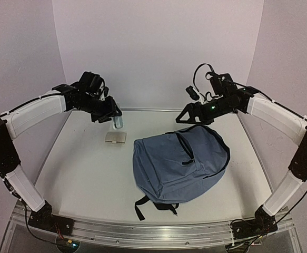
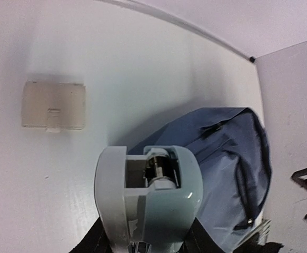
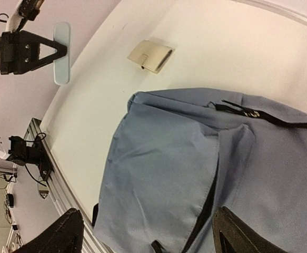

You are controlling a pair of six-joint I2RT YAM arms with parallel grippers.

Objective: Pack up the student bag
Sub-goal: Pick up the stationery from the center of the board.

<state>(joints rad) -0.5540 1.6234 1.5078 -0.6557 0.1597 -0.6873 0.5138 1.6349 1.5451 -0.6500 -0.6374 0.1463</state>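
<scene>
The student bag (image 1: 179, 163) is slate-blue and lies flat on the white table right of centre, with its front pocket up and black straps toward the near edge. It also shows in the left wrist view (image 2: 232, 174) and fills the right wrist view (image 3: 195, 158). My left gripper (image 1: 115, 118) hangs above the back left of the table, shut on a pale blue stapler (image 2: 148, 195) that points downward; the stapler (image 3: 62, 52) also shows in the right wrist view. My right gripper (image 3: 148, 232) stands open above the bag's far edge (image 1: 187, 117), with nothing between its fingers.
A small beige wallet-like case (image 1: 116, 137) lies on the table just left of the bag, below the left gripper (image 2: 148, 240); the case (image 2: 53, 105) also shows in both wrist views (image 3: 151, 56). White walls enclose the back and sides. A metal rail (image 1: 153, 232) runs along the near edge.
</scene>
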